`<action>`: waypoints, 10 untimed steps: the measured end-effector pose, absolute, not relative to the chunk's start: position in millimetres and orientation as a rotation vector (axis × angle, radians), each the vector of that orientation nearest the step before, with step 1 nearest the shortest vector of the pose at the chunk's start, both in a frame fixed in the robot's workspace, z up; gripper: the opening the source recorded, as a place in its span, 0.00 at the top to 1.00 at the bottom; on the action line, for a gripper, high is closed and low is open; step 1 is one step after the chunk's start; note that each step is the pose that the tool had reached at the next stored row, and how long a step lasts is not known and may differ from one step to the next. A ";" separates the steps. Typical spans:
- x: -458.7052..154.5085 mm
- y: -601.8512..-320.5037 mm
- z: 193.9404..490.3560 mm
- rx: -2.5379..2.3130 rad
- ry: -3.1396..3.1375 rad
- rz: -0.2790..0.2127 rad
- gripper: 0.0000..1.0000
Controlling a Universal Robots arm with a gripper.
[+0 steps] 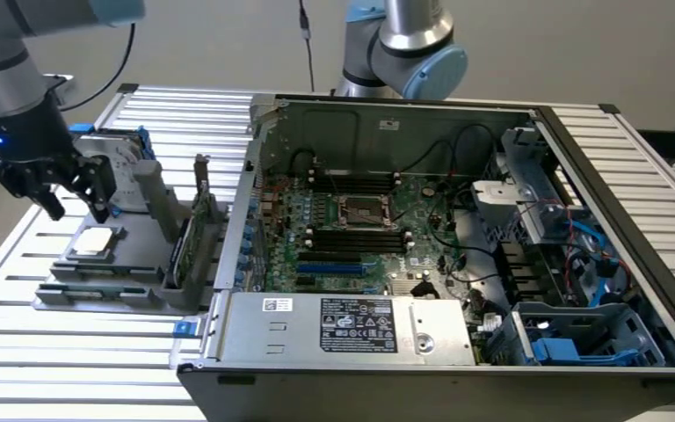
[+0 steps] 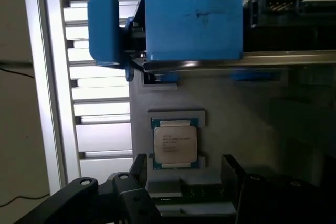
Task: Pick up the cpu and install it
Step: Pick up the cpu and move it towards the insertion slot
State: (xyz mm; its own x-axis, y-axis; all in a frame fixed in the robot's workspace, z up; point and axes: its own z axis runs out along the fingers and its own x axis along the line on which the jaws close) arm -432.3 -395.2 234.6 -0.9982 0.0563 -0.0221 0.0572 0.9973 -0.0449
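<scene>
Gripper [image 1: 76, 209] is held spread above the cpu [image 1: 95, 242], seated untouched in a tray [image 1: 138, 239] at its five o'clock.

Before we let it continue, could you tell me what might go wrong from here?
The open gripper hovers above the cpu in its tray; an off-centre descent could grip it skewed. The upright cards beside the tray might be clipped on the way to the socket.

Bright, even, diffuse light; soft shadows, white glare on aluminium slats [image 2: 100, 90].
</scene>
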 end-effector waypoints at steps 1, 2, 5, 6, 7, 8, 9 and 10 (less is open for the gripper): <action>-432.3 -395.7 232.8 0.089 3.119 -0.071 0.32; -432.3 -396.2 231.0 0.089 3.119 -0.070 0.32; -432.3 -397.5 225.5 0.089 3.119 -0.069 0.32; -432.3 -397.9 223.7 0.089 3.119 -0.068 0.32; -432.3 -398.4 221.8 0.089 3.119 -0.068 0.32; -432.3 -398.8 220.0 0.088 3.119 -0.067 0.32; -432.4 -399.0 218.3 0.088 3.119 -0.065 0.32; -432.4 -399.1 216.5 0.088 3.119 -0.063 0.32</action>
State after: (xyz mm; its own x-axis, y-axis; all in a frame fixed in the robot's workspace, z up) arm -432.4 -399.1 216.5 -0.9982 0.0556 -0.0217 0.0565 0.9976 -0.0397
